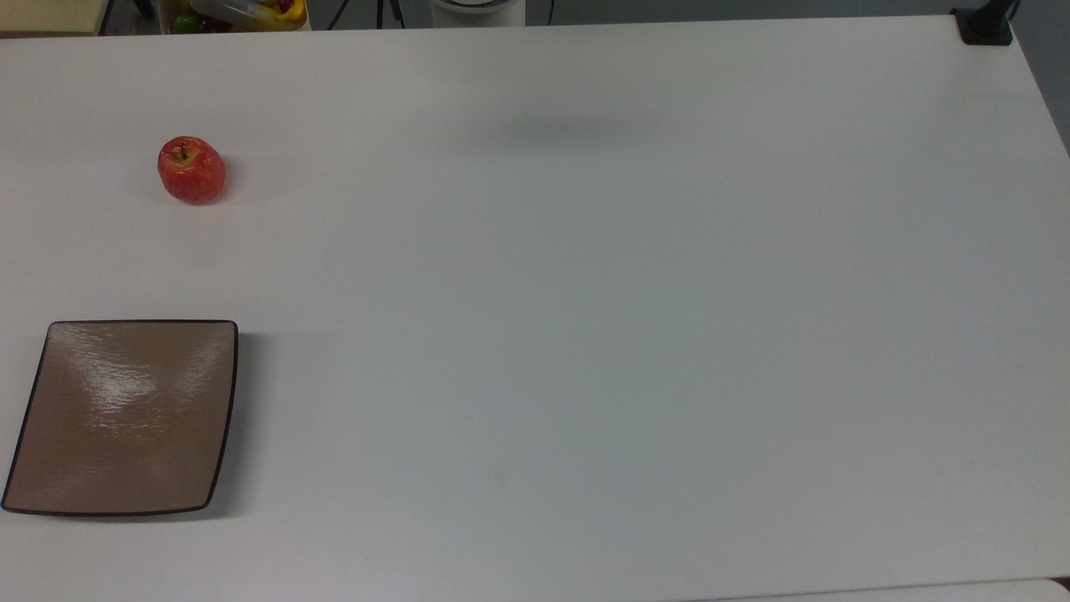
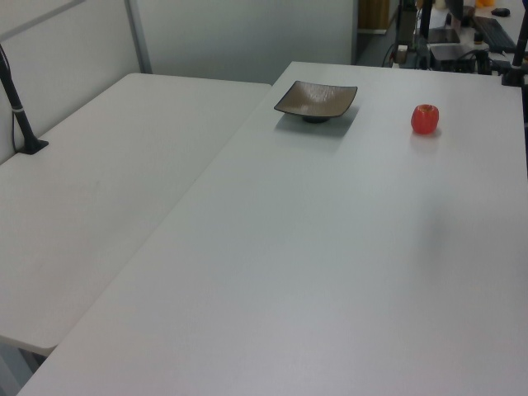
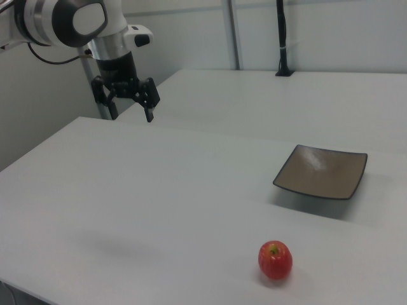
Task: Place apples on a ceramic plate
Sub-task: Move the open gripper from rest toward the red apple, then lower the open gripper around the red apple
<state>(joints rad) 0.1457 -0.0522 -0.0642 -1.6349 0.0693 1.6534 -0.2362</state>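
A small red apple (image 1: 191, 170) with a yellowish patch at its stem rests on the white table at the top view's upper left; the left view shows the apple (image 2: 425, 119) at the far right, and the right view has the apple (image 3: 275, 260) low in the foreground. The square tan-brown ceramic plate (image 1: 125, 416) with a dark rim lies bare at the top view's lower left, and the plate (image 2: 317, 100) (image 3: 323, 171) sits apart from the apple. My gripper (image 3: 131, 109) hangs open high above the table at the right view's upper left, far from both.
The white table (image 1: 585, 318) stretches wide to the top view's right. A second white table (image 2: 91, 190) adjoins it on the left view's left. A black post base (image 1: 985, 25) stands at the top view's upper right corner. A bin of fruit (image 1: 238, 12) lies beyond the far edge.
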